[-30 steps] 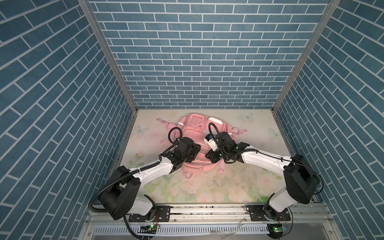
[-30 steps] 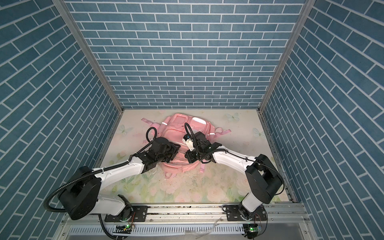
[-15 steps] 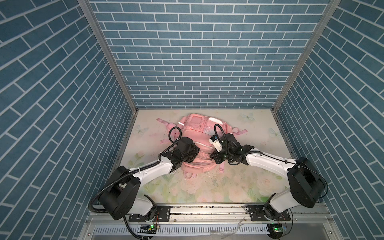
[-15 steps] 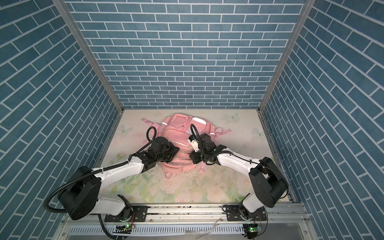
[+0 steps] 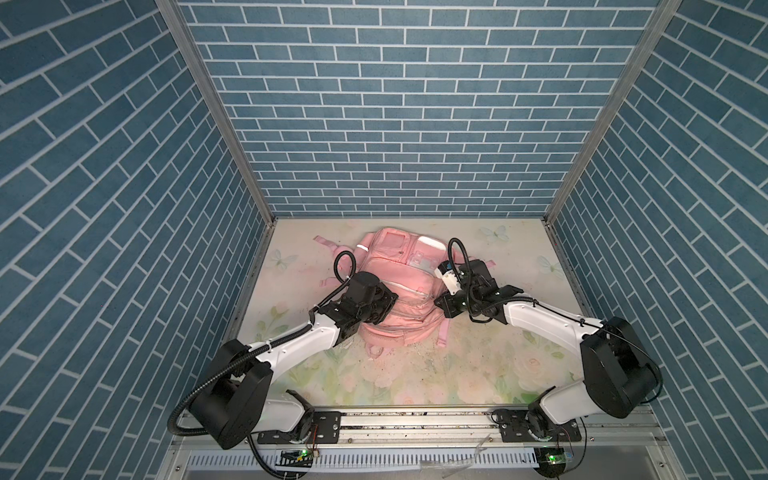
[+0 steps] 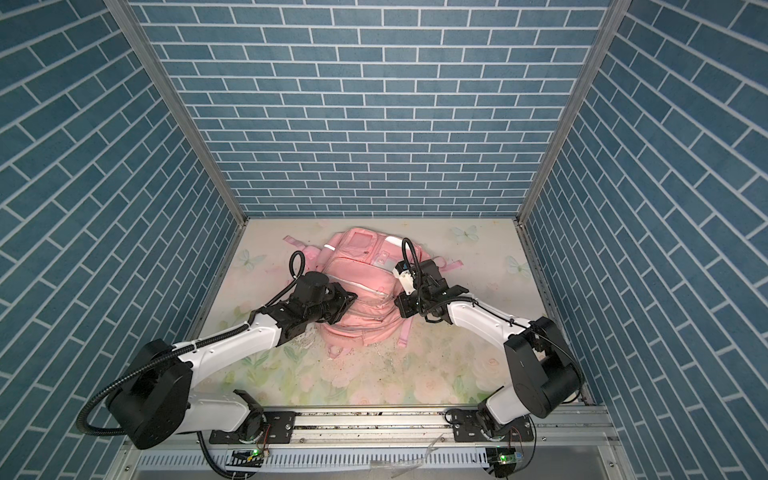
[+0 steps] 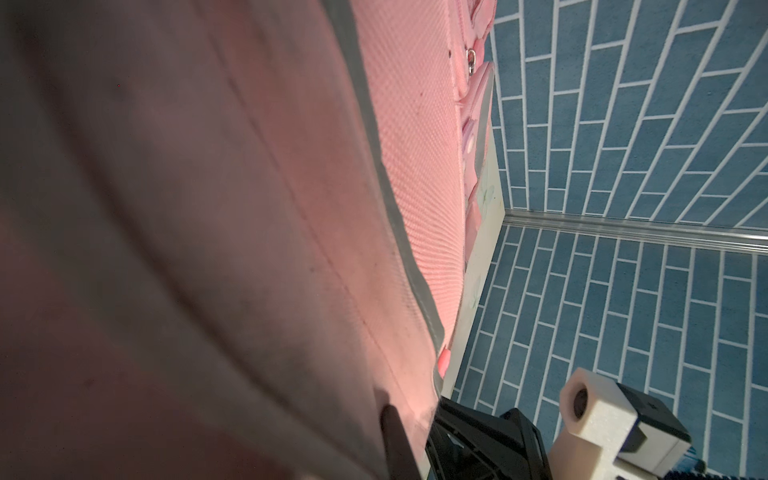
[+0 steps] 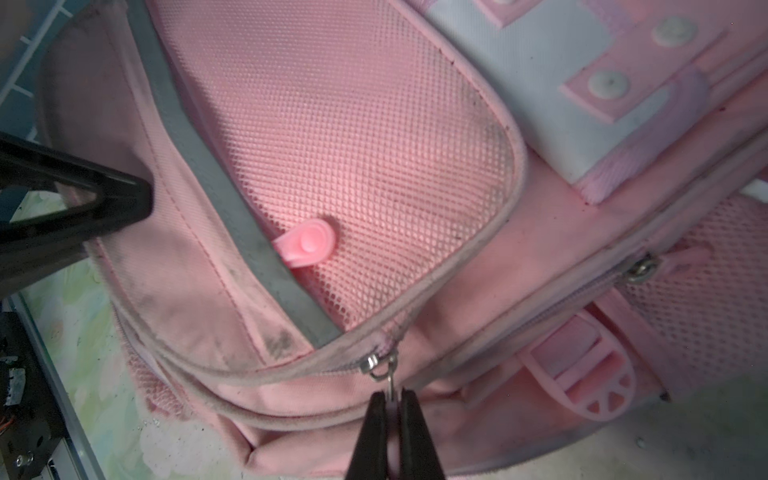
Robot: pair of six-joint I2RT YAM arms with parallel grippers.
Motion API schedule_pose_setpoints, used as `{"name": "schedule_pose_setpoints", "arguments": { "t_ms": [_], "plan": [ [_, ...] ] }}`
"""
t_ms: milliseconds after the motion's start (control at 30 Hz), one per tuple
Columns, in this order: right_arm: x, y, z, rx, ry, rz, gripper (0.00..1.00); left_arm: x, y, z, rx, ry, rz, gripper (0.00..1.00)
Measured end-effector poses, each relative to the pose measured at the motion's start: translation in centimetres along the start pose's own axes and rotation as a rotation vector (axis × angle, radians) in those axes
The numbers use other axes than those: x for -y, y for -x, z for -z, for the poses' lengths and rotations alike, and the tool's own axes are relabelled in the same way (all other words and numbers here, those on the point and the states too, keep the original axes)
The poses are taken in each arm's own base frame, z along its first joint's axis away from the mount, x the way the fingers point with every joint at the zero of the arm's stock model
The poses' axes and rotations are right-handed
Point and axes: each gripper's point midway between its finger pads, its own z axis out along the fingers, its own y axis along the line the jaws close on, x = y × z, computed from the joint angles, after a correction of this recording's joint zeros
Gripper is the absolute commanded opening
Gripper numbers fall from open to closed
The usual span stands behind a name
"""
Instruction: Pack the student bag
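Note:
The student bag is a pink backpack lying flat on the floral mat, in the middle of both top views. My right gripper is at the bag's right side. It is shut on the small pull hanging from a metal zip slider. My left gripper is at the bag's left side, shut on a fold of the bag's fabric. One of its fingers shows beside the grey strip in the right wrist view. A second, round pink zip pull lies on the mesh pocket.
Blue brick walls close in the back and both sides. Loose pink straps trail from the bag onto the mat. A metal rail carrying both arm bases runs along the front edge.
My left gripper has shut on the bag's fabric. My right gripper, still shut on the zip pull, has shifted a little to the right.

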Motion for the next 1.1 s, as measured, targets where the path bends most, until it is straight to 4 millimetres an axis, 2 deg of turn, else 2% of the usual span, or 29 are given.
{"name": "schedule_pose_setpoints", "arguments": {
  "t_ms": [133,167,233,267,333,433,467,500,533,567,600,700,800,900,967,1100],
  "plan": [
    [0.0,0.2,0.1,0.005,0.010,-0.003,0.00,0.2,-0.1,0.0,-0.003,-0.009,-0.005,0.00],
    [0.0,0.3,0.2,0.005,0.013,-0.001,0.03,0.2,0.0,0.0,-0.002,-0.009,-0.009,0.04],
    [0.0,0.4,0.3,0.004,0.015,0.000,0.21,0.2,0.0,0.0,0.001,-0.005,-0.029,0.26],
    [0.3,0.5,0.4,0.007,0.002,-0.001,0.29,0.2,0.1,0.1,0.011,0.004,-0.047,0.34],
    [1.7,0.7,1.1,0.016,-0.053,-0.015,0.39,0.5,0.6,0.7,0.043,0.026,-0.094,0.41],
    [3.5,1.7,3.2,0.065,-0.146,-0.036,0.51,2.2,1.8,2.3,0.109,0.039,-0.184,0.49],
    [4.0,2.3,4.3,0.095,-0.173,-0.039,0.55,3.0,2.3,3.2,0.139,0.037,-0.223,0.56],
    [4.4,2.8,5.2,0.124,-0.195,-0.042,0.60,3.8,2.8,3.9,0.167,0.031,-0.255,0.58],
    [4.9,3.5,6.4,0.159,-0.222,-0.047,0.69,4.7,3.3,4.7,0.200,0.024,-0.298,0.83],
    [5.3,4.2,7.6,0.196,-0.252,-0.052,0.78,5.5,4.0,5.7,0.241,0.024,-0.346,0.87],
    [5.8,4.7,8.6,0.229,-0.282,-0.060,0.84,6.0,4.7,6.5,0.278,0.029,-0.391,0.87],
    [8.9,5.4,12.1,0.338,-0.425,-0.085,0.86,6.3,7.2,9.0,0.411,0.082,-0.549,0.87],
    [14.0,3.7,15.4,0.433,-0.639,-0.165,0.89,4.3,10.9,11.4,0.548,0.187,-0.681,0.87],
    [18.9,0.0,16.9,0.480,-0.836,-0.231,0.92,-0.2,14.8,13.2,0.663,0.339,-0.778,0.87],
    [21.6,-3.2,16.8,0.481,-0.942,-0.253,0.93,-3.8,16.6,13.6,0.705,0.430,-0.844,0.87],
    [24.7,-8.4,15.4,0.478,-1.018,-0.286,0.93,-10.1,18.3,13.0,0.717,0.557,-0.939,0.87]
  ]
}}
